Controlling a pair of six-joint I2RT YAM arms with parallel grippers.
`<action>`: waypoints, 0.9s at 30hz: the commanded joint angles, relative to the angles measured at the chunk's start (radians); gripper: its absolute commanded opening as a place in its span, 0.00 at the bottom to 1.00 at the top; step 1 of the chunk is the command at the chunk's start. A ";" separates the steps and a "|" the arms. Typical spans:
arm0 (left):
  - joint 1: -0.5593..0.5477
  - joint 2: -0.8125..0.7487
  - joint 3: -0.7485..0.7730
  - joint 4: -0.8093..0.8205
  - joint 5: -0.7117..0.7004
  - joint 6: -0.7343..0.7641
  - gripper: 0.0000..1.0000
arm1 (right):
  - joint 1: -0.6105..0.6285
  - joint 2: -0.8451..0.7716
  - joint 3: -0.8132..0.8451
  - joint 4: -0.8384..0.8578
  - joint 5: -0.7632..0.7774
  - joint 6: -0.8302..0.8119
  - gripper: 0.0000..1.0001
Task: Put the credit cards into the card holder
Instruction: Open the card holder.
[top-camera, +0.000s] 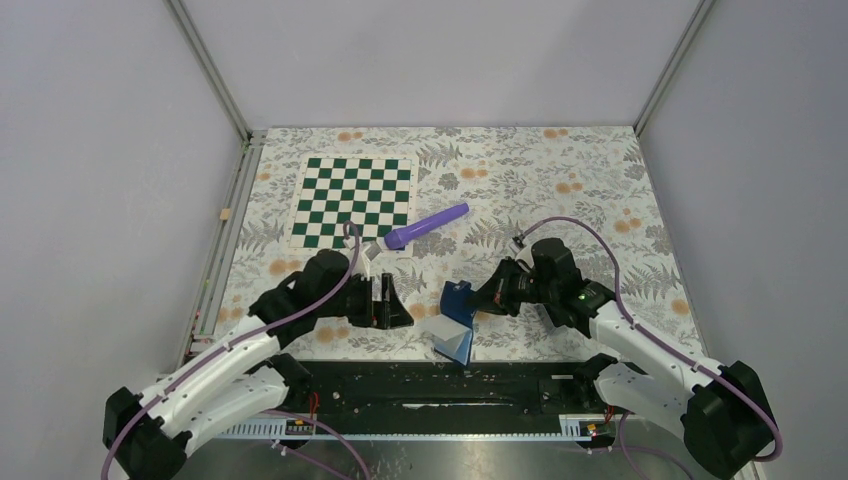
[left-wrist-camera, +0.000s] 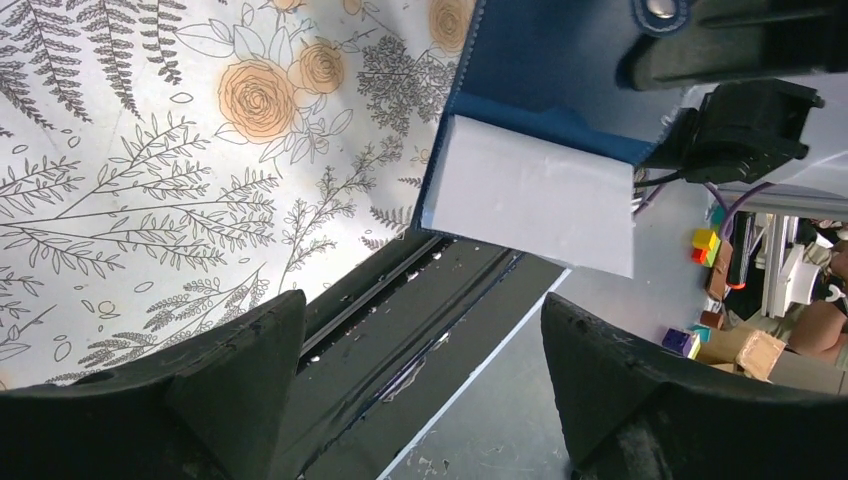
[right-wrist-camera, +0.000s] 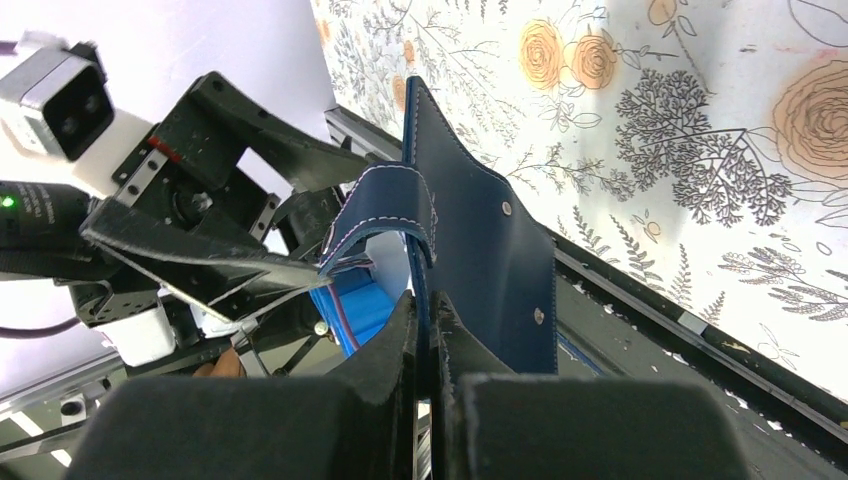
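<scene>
right end effector (right-wrist-camera: 425, 335) clenched on card holder (right-wrist-camera: 480, 250) edge; left end effector (left-wrist-camera: 422, 310) spread, empty; holder looks light, floppy, best pinched near fold

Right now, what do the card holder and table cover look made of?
The card holder: probably leather or faux leather, matte navy, given white edge stitching and metal snaps. The table cover: printed cloth or vinyl, smooth, fern-and-rose pattern; which is unclear.
</scene>
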 joint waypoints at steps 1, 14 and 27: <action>-0.014 -0.084 0.003 -0.002 0.009 0.017 0.86 | -0.013 0.003 0.052 -0.053 0.030 -0.025 0.00; -0.476 0.010 0.184 0.011 -0.499 0.050 0.87 | -0.013 0.027 0.075 -0.100 0.049 -0.038 0.00; -0.790 0.409 0.455 -0.140 -0.944 0.094 0.99 | -0.014 0.016 0.065 -0.113 0.048 -0.044 0.00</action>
